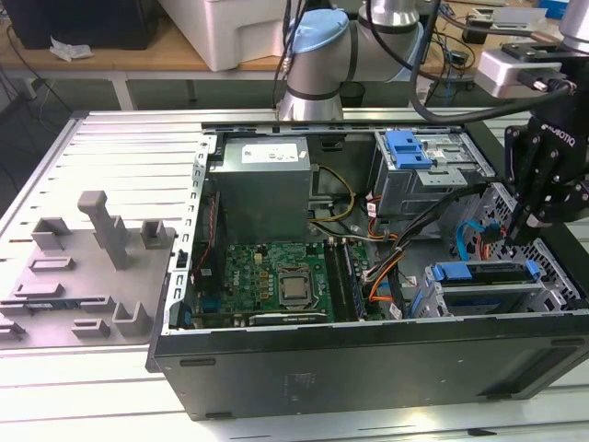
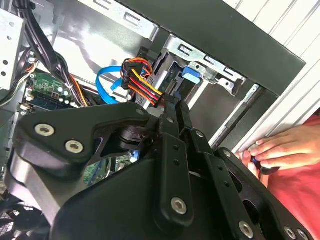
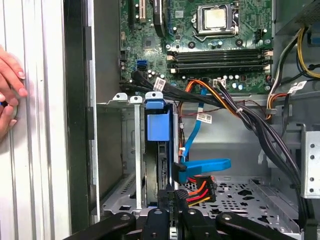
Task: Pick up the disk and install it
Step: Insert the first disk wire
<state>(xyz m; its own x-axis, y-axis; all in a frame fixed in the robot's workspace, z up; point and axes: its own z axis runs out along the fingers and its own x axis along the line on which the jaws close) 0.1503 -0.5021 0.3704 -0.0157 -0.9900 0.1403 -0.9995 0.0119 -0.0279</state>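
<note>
We see one arm [image 1: 317, 55] coming in from the top of the exterior view and bending over to the exterior view's right. Its black gripper [image 1: 518, 228] points straight down into the open computer case [image 1: 368, 364].

In both wrist views the jaws are almost closed, with a small gap between the fingers. We can't make out anything pinched between them. Their tips hang right at the end of the disk [image 1: 474, 273] and just beside a plug of red, yellow and black power wires [image 3: 197, 190].

The disk stands on edge in the drive bay at the lower right of the exterior view, with its blue carrier uppermost. It's tight in there, with the bay's metal walls [image 3: 135, 150] hugging it on both sides.

Beside the bay there's open room over a perforated metal floor [image 3: 240, 195], crossed by one flat blue cable [image 3: 205, 165]. A bundle of black cables [image 3: 260, 130] sweeps past from the motherboard [image 1: 276, 276]. The case's black wall closes off the bottom edge in the exterior view.

Now the count:
- one disk
- one grey power supply [image 1: 262, 184]
- one silver cage with one blue clip [image 1: 409, 147]
- four memory slots [image 3: 220, 57]
- one grey fixture [image 1: 101, 249] out on the slotted desk [image 1: 110, 157] at the exterior view's left

One person's hand [image 3: 10, 85] rests on the desk, just outside the case wall.
</note>
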